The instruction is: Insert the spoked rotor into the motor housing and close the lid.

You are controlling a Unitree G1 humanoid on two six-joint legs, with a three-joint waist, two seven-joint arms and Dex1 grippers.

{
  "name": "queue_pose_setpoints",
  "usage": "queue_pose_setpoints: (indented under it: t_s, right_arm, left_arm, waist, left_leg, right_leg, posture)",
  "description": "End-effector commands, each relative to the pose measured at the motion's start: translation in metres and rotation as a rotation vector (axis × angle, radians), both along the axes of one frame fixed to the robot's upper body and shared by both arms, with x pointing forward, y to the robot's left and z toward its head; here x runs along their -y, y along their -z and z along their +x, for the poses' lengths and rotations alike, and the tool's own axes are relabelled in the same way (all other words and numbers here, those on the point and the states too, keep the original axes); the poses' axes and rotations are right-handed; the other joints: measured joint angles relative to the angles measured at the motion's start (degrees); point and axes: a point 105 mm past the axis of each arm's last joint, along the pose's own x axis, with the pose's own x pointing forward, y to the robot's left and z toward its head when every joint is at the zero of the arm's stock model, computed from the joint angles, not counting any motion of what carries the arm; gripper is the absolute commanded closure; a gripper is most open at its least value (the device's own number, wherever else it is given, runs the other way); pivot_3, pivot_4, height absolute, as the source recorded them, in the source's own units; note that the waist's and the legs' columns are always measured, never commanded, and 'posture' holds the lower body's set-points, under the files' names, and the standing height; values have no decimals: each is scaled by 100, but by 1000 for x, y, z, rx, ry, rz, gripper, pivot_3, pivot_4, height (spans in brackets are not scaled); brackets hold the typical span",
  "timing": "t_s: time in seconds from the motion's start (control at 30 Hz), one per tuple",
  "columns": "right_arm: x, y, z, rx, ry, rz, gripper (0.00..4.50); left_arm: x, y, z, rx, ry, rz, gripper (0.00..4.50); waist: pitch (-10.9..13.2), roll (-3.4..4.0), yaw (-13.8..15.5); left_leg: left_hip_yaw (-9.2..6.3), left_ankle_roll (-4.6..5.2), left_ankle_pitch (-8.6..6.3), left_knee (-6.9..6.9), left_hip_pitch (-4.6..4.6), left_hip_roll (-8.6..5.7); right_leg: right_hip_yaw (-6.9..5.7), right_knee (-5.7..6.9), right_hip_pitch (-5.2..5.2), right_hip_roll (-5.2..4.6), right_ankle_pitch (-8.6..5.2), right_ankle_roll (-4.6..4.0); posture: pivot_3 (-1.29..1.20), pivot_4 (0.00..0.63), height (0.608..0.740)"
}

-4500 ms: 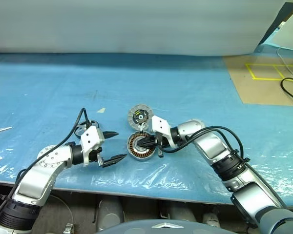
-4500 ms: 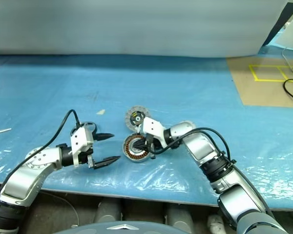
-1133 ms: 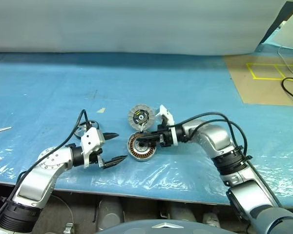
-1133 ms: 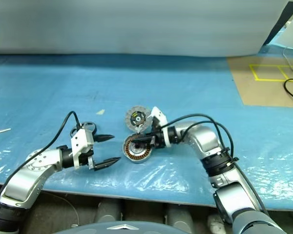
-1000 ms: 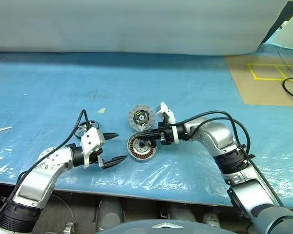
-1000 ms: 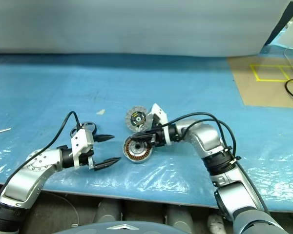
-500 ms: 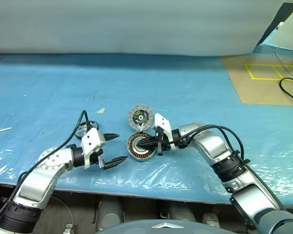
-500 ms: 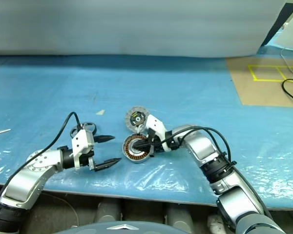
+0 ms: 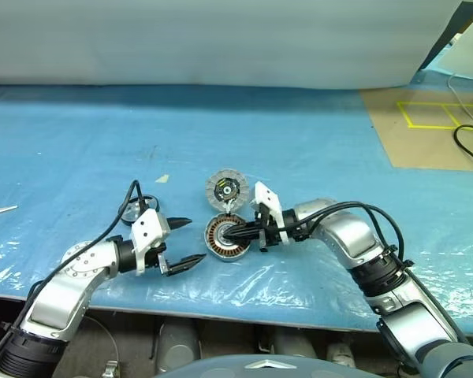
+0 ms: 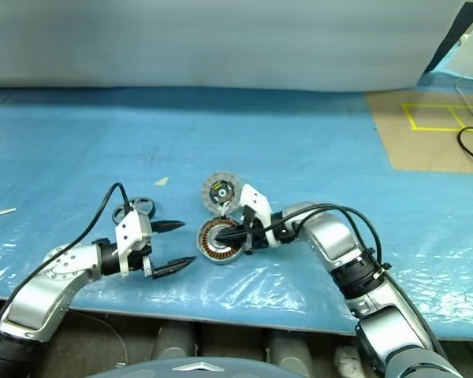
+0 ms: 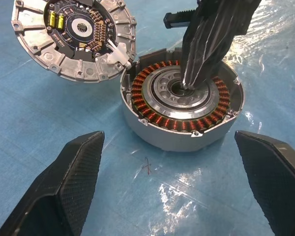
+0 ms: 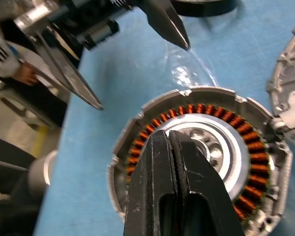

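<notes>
Left wrist view looks straight onto the motor housing [image 11: 182, 114], a shallow round silver-grey metal cup ringed with copper-brown windings around a silvery hub, sitting open on the blue plastic-covered table [image 9: 315, 142] near the front edge. Joined at its rim and folded back flat on the table is the lid [image 11: 73, 37], a round silver-grey disc whose upturned face shows a dark centre with small electronic parts and pale radial segments around it. The right gripper [image 11: 187, 83] comes down into the housing from the right side, its two black fingers pressed together with nothing between them and their tips at the central hub; in the right wrist view the same closed fingers [image 12: 160, 196] lie over the hub and windings. From the head cameras the right arm reaches in from the right with its elbow bent, forearm low over the table. The left gripper [image 9: 183, 241] hovers just beside the housing on the left, its fingers spread wide and empty, pointing toward it. Behind the left hand lies the spoked rotor [image 10: 134, 209], a small dark-rimmed wheel, flat on the table. The blue sheet is glossy and wrinkled near the front edge; a pale wall [image 9: 221, 39] runs behind, and at far right a brown cardboard panel [image 9: 426, 134] carries yellow tape lines and a black cable [image 9: 469, 146].
</notes>
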Motion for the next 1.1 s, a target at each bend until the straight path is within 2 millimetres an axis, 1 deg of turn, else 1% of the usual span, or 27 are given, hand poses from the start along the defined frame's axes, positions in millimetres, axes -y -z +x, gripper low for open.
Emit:
queue_pose_setpoints:
  t_s: [0.03,0.2,0.33,0.5,0.63,0.7,0.77,0.83,0.9,0.97,1.0,1.1]
  right_arm:
    - [-1,0,7,40,25,-14,4484]
    - [10,12,-4,84,-61,-110,4484]
    - [19,24,-2,157,-78,-190,4484]
    - [17,22,2,152,-51,-156,4484]
    - [16,20,6,87,1,-123,4484]
    - [21,29,5,88,-4,-182,4484]
    - [32,47,6,124,-9,-299,4484]
    - [40,57,8,143,-2,-361,4484]
    - [43,60,6,170,-32,-397,4484]
    - [48,65,4,204,-69,-450,4484]
    - [49,66,4,230,-79,-466,4484]
    - [44,62,3,237,-88,-448,4484]
  left_arm:
    - [3,-6,-3,22,15,-4,0]
    - [4,-6,-2,22,14,-6,0]
    - [5,-6,-1,25,16,-9,0]
    - [6,-7,0,30,19,-10,0]
    - [5,-7,1,32,18,-4,0]
    - [4,-7,1,32,19,-2,0]
    - [4,-7,1,32,20,-2,0]
    - [5,-7,1,33,21,-2,0]
    - [5,-7,1,34,22,-2,0]
    - [4,-7,2,36,22,1,0]
    - [3,-7,2,36,22,2,0]
    - [3,-7,3,40,23,3,0]
  waist:
    - [0,0,-2]
    - [0,-1,23]
    - [-1,-1,19]
    - [-2,-2,18]
    - [-2,-2,16]
    - [-2,-1,17]
    - [-10,0,18]
    - [-27,0,18]
    - [-32,0,21]
    - [-35,4,26]
    - [-37,5,32]
    - [-65,-12,38]
  left_leg:
    - [1,0,0,0,3,0]
    - [1,0,0,1,4,-2]
    - [0,0,0,1,5,-1]
    - [0,1,0,5,15,-2]
    - [0,1,0,6,16,-1]
    - [0,1,0,6,15,-1]
    - [0,1,0,6,16,-2]
    - [0,1,0,6,19,-2]
    - [0,2,-1,3,29,-1]
    - [0,18,-10,2,58,-4]
    - [0,19,-11,1,86,-5]
    - [0,24,-14,-5,114,-8]
  right_leg:
    - [2,0,1,0,0,0]
    - [2,-1,6,-1,0,0]
    - [2,-2,7,-1,0,0]
    - [3,-1,18,-2,0,0]
    - [3,2,19,-1,0,0]
    - [3,1,19,-1,0,0]
    - [3,1,20,-2,0,0]
    - [3,1,25,-2,0,0]
    - [3,0,53,-2,-1,1]
    - [4,-1,78,-8,-5,7]
    - [4,-1,90,-15,-20,33]
    - [18,-4,118,-22,-31,51]
  posture:
    - [0,150,740]
    - [0,150,740]
    - [0,150,740]
    - [0,150,740]
    - [0,150,740]
    - [0,150,740]
    - [0,150,740]
    - [0,150,740]
    - [0,150,740]
    - [0,150,740]
    - [0,150,740]
    - [0,150,740]
